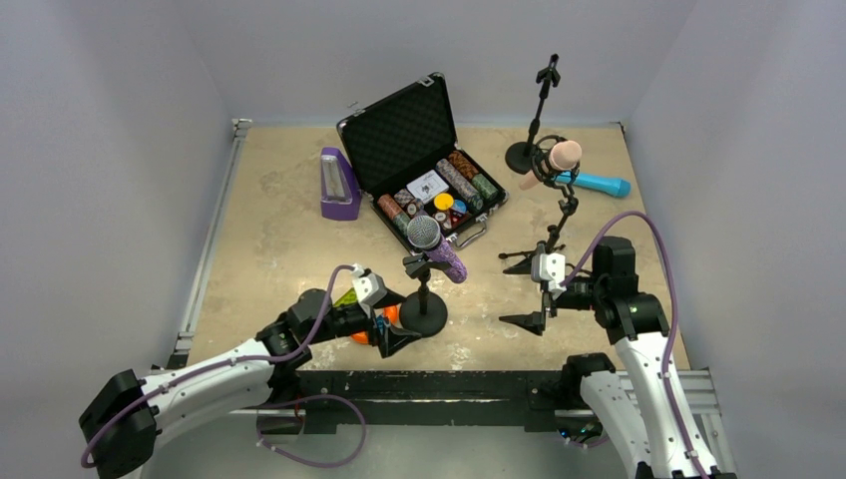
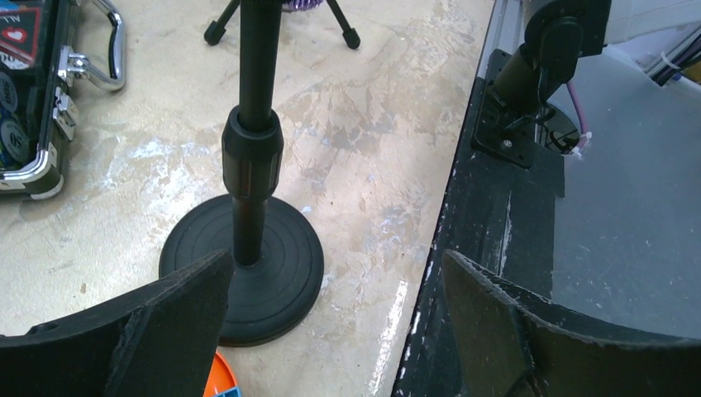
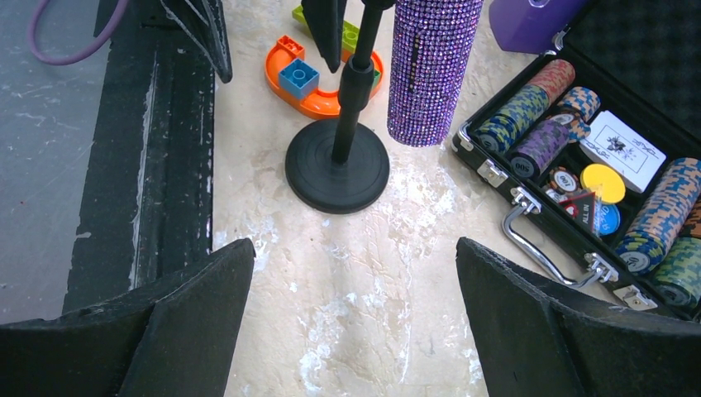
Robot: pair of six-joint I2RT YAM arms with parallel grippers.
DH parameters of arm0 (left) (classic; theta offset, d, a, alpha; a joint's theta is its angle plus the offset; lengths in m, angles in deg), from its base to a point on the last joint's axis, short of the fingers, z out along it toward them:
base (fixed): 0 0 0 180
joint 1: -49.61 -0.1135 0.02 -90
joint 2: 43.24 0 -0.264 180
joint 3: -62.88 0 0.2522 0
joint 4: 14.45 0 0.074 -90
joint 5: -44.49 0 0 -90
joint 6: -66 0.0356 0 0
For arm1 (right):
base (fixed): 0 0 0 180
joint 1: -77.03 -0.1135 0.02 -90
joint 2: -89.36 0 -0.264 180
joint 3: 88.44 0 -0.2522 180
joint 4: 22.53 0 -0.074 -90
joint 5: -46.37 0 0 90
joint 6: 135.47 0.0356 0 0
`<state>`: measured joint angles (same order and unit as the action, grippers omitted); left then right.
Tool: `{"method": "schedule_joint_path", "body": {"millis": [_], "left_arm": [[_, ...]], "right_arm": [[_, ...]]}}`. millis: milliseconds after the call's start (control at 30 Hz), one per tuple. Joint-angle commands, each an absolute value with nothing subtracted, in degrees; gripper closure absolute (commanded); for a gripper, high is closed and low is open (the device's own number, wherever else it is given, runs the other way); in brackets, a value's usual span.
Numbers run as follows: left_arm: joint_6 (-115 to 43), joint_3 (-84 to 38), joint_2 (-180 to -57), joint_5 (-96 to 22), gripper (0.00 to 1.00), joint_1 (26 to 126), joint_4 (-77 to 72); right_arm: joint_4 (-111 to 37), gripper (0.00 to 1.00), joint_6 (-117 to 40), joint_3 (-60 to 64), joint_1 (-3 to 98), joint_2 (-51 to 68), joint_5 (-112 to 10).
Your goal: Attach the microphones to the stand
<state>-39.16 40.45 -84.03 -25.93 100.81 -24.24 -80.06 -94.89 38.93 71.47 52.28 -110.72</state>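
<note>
Pale grey walls close in a scuffed beige table (image 1: 279, 249) with a black rail along its near edge. The glittery purple microphone (image 1: 439, 251) sits slanted in the clip of the near stand (image 1: 423, 311) at lower centre. The pink microphone (image 1: 559, 158) is held in the mount of the tripod stand (image 1: 565, 208) at right. The blue microphone (image 1: 601, 184) lies flat on the table at upper right, by the round base of the far stand (image 1: 540, 105), whose clip is empty, so it looks like the one left to mount. The left fingers (image 2: 149, 347) are spread wide and hold nothing, low beside the near stand's base. The right fingers (image 3: 149, 331) are also wide apart and empty, close to the tripod stand. A sideways sweep of the left arm could catch that base and topple the stand under its microphone. The right arm must pass the tripod stand to reach the blue microphone and could knock it over. The blue microphone is round and may roll if nudged or pinched off centre. The open black case (image 1: 399, 120) at upper centre holds rows of poker chips (image 3: 529, 124), a card deck (image 3: 620, 141) and loose round tokens. An orange curved toy piece (image 3: 318, 95) carries a blue brick (image 3: 298, 77).
</note>
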Motion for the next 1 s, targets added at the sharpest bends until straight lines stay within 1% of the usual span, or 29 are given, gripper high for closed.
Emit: {"method": "schedule_joint_path", "body": {"millis": [0,967], "left_arm": [[-37.06,41.53,-85.12,-25.03,0.01,101.34,-30.83],[-36.10,40.60,-95.22,-24.62,0.01,102.68,-40.02]], "right_arm": [[-78.48,0.05,-94.60,39.28,71.69,52.32,-112.01],[-78.12,0.05,-94.75,39.39,71.74,52.03,-111.66]]}}
